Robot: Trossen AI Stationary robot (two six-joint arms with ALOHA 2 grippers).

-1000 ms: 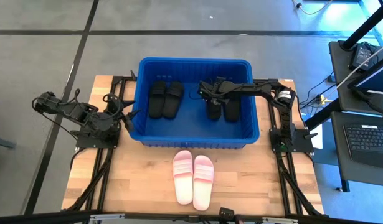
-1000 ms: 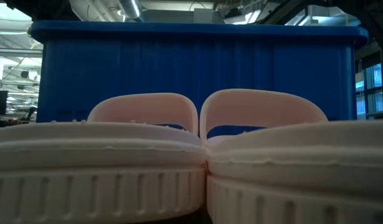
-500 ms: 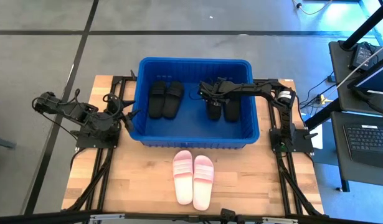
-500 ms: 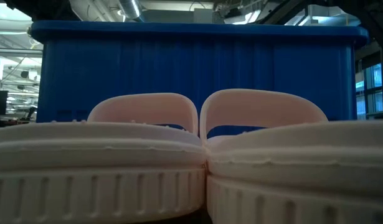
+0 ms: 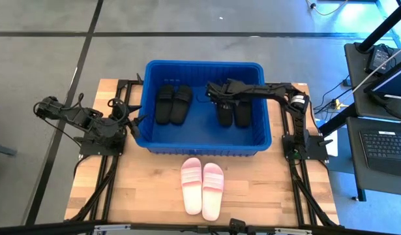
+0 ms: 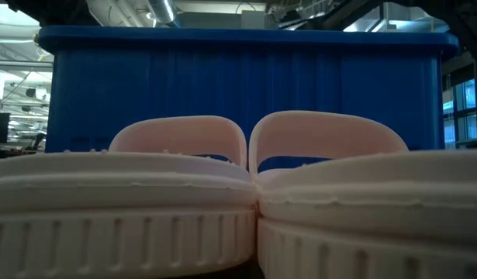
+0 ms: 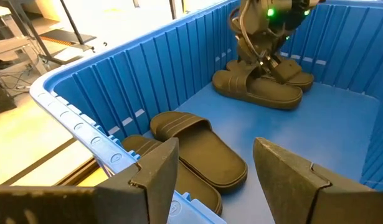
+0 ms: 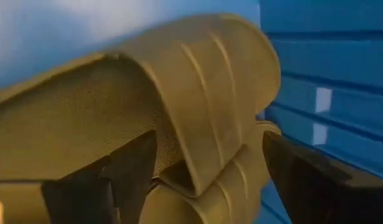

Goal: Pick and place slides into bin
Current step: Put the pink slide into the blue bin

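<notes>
Inside bin (image 5: 262, 134): right end effector (image 5: 213, 92) spread wide over black slides (image 5: 231, 112), gripping nothing.

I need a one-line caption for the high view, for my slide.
Right gripper open above black slides in the blue bin; pink slides wait on the table.

No legible text (none anywhere)
</notes>
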